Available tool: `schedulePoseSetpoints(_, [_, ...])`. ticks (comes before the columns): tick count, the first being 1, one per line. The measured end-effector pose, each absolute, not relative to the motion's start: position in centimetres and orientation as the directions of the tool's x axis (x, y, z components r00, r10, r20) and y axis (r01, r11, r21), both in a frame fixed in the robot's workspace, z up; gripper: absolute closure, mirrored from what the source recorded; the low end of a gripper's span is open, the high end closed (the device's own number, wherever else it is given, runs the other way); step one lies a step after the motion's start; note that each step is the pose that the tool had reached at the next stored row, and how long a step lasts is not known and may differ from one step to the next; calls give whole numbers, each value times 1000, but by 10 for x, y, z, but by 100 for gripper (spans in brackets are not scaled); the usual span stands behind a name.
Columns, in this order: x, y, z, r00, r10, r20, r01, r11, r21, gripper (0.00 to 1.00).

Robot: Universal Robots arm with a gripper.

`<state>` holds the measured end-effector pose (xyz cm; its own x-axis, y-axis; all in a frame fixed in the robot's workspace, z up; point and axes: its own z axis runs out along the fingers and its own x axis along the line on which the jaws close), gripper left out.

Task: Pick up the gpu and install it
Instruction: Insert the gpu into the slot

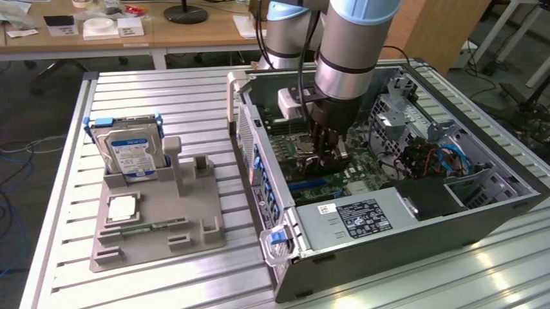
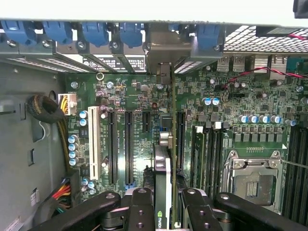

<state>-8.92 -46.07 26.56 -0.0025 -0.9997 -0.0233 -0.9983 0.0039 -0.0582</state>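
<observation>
The gpu [image 2: 162, 183] is clamped on edge in the tool [image 2: 163, 207], inside the open computer case [image 1: 481, 212] on the worktop [image 1: 154, 90]. It is held upright over the green board [image 2: 144, 96], just above the long slots [image 2: 129, 144], so its edge can be lined up with one

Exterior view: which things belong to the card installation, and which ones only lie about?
In the job:
- gripper, closed on the graphics card
- open computer case
- motherboard

Lying about:
- hard drive
- grey holder
- memory stick
</observation>
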Motion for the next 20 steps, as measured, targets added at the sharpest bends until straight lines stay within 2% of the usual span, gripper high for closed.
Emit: schedulePoseSetpoints(20, [-89,-461,257,-14,-1000,-22,-998,15,-58,73])
